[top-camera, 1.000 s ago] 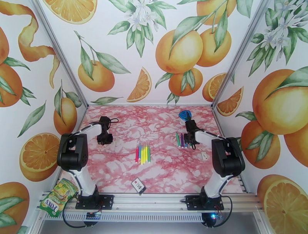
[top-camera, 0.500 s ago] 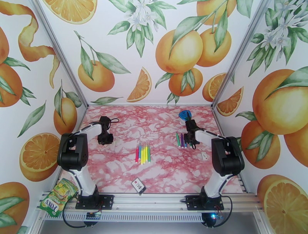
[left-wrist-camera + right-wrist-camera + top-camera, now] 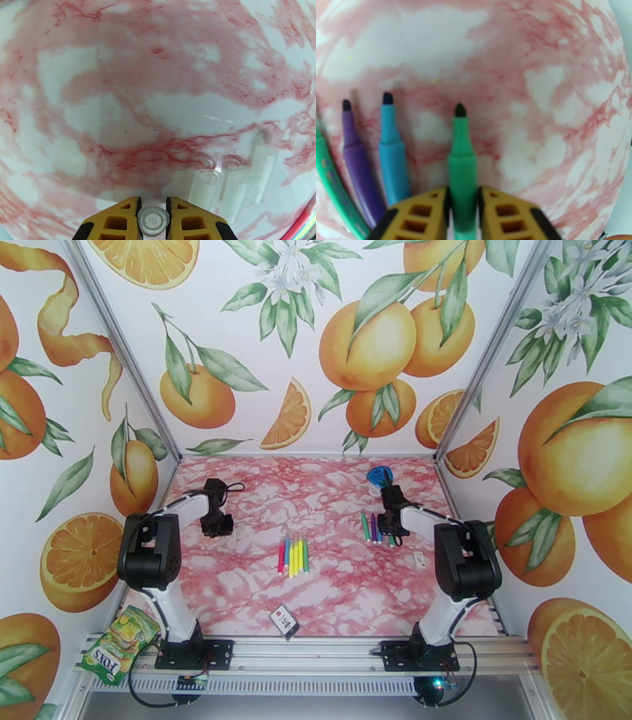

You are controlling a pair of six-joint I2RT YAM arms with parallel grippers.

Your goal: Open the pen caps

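my left gripper point(image 3: 153, 206) is clenched on one clear pen cap point(image 3: 153, 221); three loose caps point(image 3: 235, 191) lie just right of it on the table point(image 3: 158, 79). my right gripper point(image 3: 463, 197) grasps an uncapped green pen point(image 3: 461, 158), tip forward, beside a blue pen point(image 3: 393, 158) and a purple pen point(image 3: 355, 158). both arms reach forward, elbows raised, wrists tipped down, with the capped pens point(image 3: 292, 556) between them.

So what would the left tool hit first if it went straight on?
Probably the pink marbled tabletop; the left tool, shut on a small clear round cap, points at it. Three loose clear caps lie right of that line.
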